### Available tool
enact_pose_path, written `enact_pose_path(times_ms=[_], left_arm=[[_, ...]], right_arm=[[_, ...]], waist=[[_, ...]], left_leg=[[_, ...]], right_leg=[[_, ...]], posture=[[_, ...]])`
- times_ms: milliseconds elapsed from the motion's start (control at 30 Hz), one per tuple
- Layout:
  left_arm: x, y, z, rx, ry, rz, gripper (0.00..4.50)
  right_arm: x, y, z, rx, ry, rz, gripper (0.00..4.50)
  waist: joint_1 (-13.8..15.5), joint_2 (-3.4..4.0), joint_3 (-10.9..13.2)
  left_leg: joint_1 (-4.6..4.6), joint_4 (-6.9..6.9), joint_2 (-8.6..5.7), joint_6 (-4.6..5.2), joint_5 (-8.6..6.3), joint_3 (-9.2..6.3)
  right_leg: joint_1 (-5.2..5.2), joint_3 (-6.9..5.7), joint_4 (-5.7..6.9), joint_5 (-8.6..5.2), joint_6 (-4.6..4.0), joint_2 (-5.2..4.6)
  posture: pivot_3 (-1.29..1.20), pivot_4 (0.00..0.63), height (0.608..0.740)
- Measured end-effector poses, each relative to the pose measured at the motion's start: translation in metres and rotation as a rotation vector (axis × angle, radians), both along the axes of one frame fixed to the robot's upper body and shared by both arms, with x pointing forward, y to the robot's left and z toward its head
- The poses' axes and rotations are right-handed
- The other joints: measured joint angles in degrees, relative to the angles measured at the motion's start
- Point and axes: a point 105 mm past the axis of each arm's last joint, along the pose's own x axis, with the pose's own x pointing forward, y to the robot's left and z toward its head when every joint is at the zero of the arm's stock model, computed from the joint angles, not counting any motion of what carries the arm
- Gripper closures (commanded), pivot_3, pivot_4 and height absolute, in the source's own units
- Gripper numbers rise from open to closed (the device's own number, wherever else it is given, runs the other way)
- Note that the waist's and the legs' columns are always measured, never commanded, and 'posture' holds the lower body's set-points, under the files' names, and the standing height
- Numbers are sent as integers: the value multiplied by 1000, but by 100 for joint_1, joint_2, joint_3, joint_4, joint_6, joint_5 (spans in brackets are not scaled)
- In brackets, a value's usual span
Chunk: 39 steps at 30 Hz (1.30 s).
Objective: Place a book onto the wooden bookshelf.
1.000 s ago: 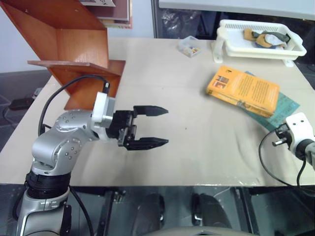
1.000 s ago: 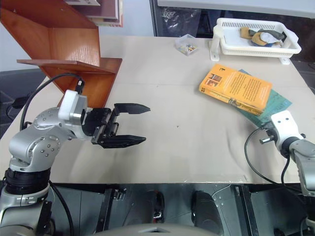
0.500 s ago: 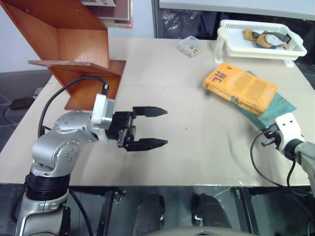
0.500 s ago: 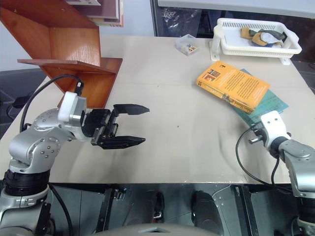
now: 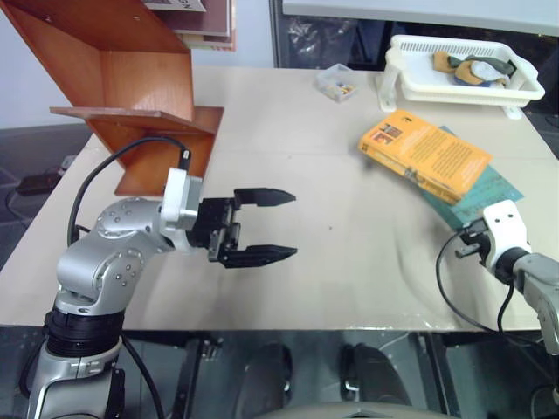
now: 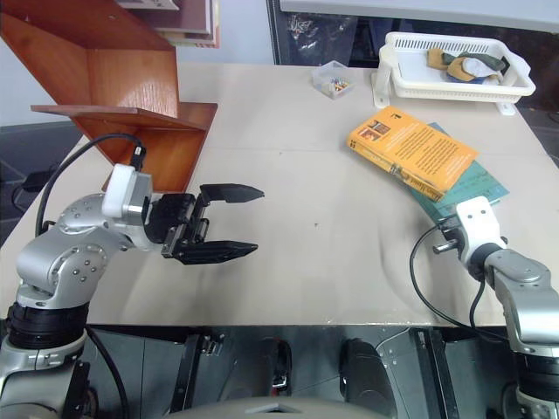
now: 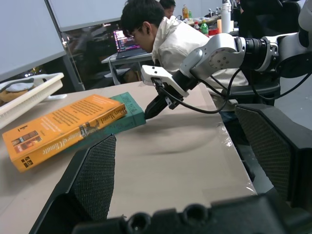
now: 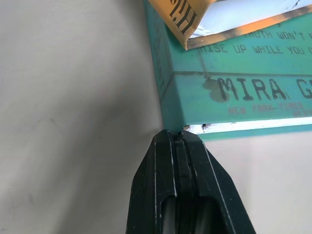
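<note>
Our left arm bends in from nine o'clock, and its gripper points level toward three o'clock with both black fingers spread wide and nothing between them. Our right arm comes up from four o'clock, its white wrist tilted forward and down. The right gripper has its fingers pressed flat together, the tip low at the tabletop, pointing toward ten o'clock.
</note>
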Motion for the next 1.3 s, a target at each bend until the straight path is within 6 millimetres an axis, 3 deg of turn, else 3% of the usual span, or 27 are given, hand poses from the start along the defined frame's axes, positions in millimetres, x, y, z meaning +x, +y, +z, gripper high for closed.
enact_pose_path(times_ms=[767,1000,1133,1300], left_arm=[[2,0,-1,-2,2,24,0],[3,1,-3,8,-1,34,0],[3,1,-3,8,-2,35,0],[3,1,-3,6,-4,36,0]], right_arm=[[1,13,-6,24,3,30,4447],[-18,40,-11,70,42,153,4447],[-21,45,2,86,4,174,4447],[-18,33,21,61,-52,141,4447]], waist=[[0,1,1],[5,2,1],[5,2,2],[5,2,2]], left_leg=[[0,-1,1,0,0,0],[0,-4,3,0,0,-2],[1,-4,2,0,0,0],[0,-4,2,-1,-1,-2]], right_leg=[[0,0,0,0,-1,0],[0,-1,-2,-1,-1,0],[1,-1,-3,-1,0,-2],[0,-2,-3,-1,-1,-1]], posture=[[0,150,740],[0,150,740],[0,150,740],[0,150,740]])
